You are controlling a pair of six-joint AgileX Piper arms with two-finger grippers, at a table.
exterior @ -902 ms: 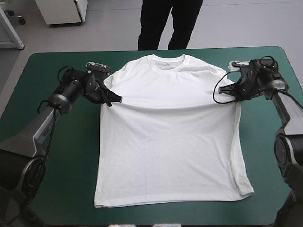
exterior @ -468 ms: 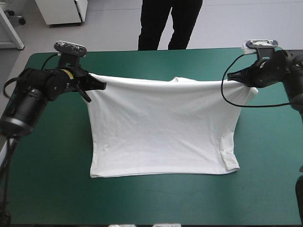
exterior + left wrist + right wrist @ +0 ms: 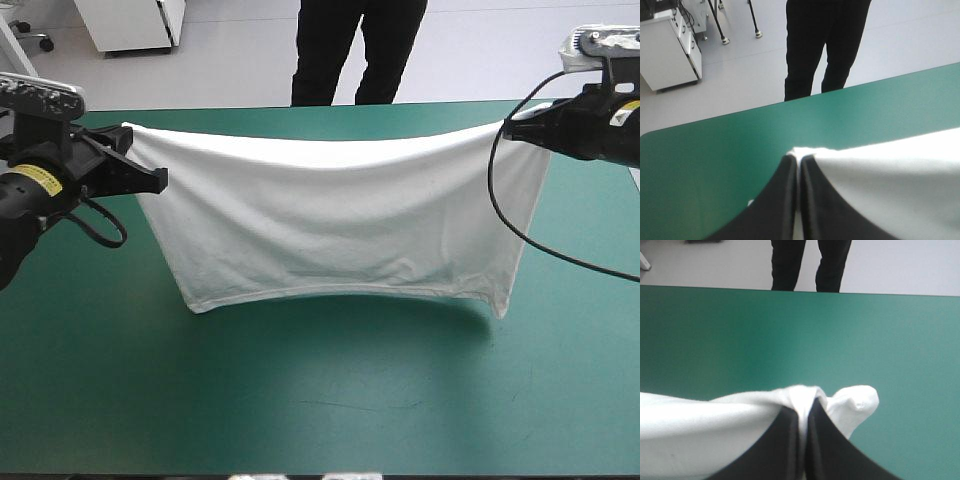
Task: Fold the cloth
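Observation:
The white T-shirt [image 3: 340,225] hangs in the air above the teal-green table, stretched wide between both arms, its lower edge sagging free. My left gripper [image 3: 155,180] is shut on the shirt's left upper corner. My right gripper [image 3: 512,128] is shut on the right upper corner. In the left wrist view the black fingers [image 3: 785,200] meet in an arch at the gripper [image 3: 798,159] with white T-shirt [image 3: 890,185] pinched between them. In the right wrist view the gripper [image 3: 805,402] likewise pinches the T-shirt [image 3: 715,425], a small fold bulging beside its tips.
The teal-green table [image 3: 300,400] lies bare beneath and in front of the hanging shirt. Its far edge runs just behind the shirt's top line.
Both grippers have risen and moved apart, lifting the shirt from flat on the table into the air. The shirt's lower hem has left the near part of the table.

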